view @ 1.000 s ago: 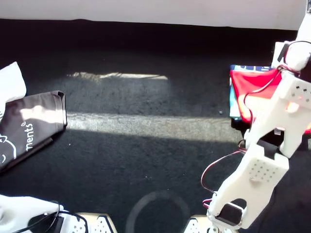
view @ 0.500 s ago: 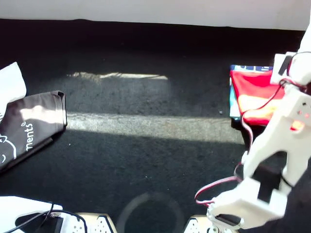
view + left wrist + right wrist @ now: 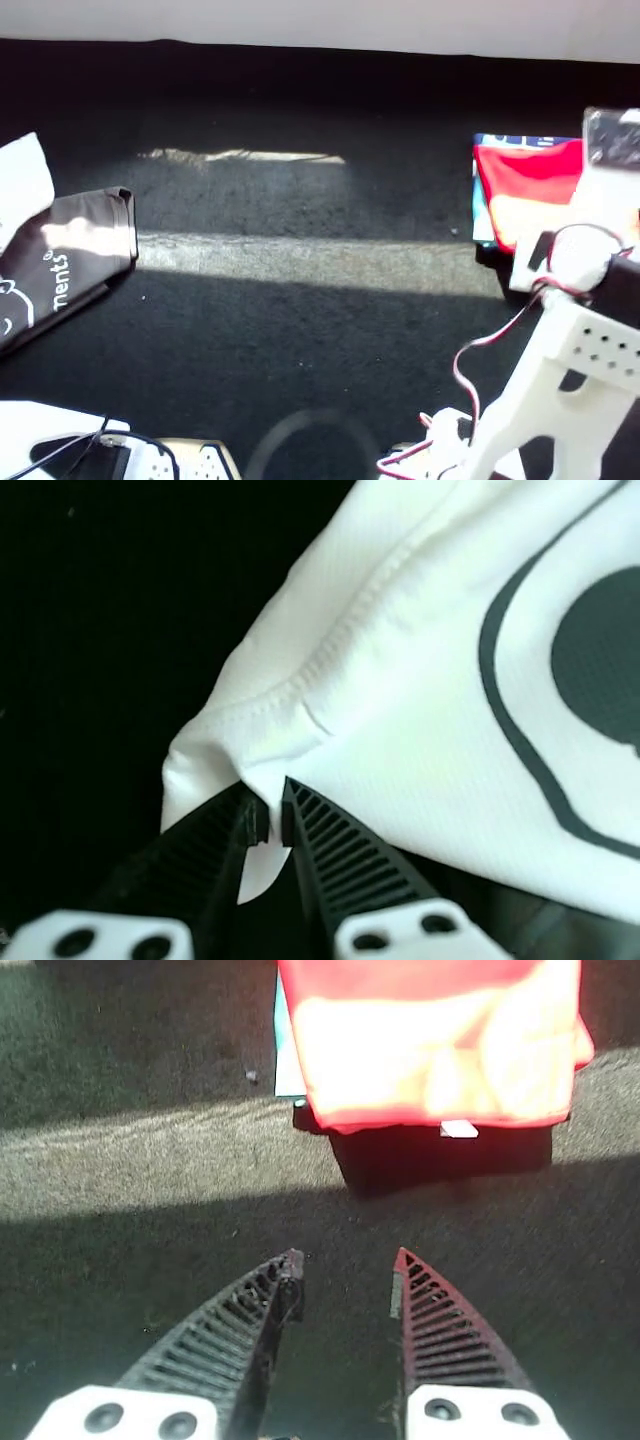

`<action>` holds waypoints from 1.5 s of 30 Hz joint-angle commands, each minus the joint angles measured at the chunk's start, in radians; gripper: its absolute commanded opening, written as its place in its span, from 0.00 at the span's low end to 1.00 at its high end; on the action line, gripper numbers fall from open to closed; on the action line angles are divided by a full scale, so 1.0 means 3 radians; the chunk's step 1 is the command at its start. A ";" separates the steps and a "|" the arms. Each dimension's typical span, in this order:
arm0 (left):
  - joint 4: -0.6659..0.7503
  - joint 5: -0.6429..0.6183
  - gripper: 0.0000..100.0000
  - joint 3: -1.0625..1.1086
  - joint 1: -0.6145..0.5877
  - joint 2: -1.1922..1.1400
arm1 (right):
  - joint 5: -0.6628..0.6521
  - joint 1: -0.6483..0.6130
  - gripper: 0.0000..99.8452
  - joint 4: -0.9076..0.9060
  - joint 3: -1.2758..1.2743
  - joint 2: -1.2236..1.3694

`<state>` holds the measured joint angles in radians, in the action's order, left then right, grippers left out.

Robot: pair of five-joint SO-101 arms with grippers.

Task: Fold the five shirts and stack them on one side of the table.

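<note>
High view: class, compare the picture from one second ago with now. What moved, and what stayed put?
The right arm drew back from over the stack of folded shirts toward the table's near edge, uncovering more of it. Its gripper is open and empty. The stack and the black shirt kept their places.

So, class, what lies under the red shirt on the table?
A blue shirt peeks out beside the red shirt, and a black layer shows beneath. Anything further under is covered.
</note>
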<state>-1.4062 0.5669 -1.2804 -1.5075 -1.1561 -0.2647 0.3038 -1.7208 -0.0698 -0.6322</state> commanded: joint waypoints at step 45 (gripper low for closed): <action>-0.0972 -0.1488 0.01 0.4422 0.6002 0.5521 | 0.0010 -0.0621 0.15 0.2023 -0.4826 -0.3148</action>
<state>-1.7515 0.1450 -0.0760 0.0913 0.4657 -0.2647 0.1197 -1.1254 -1.5213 -1.5727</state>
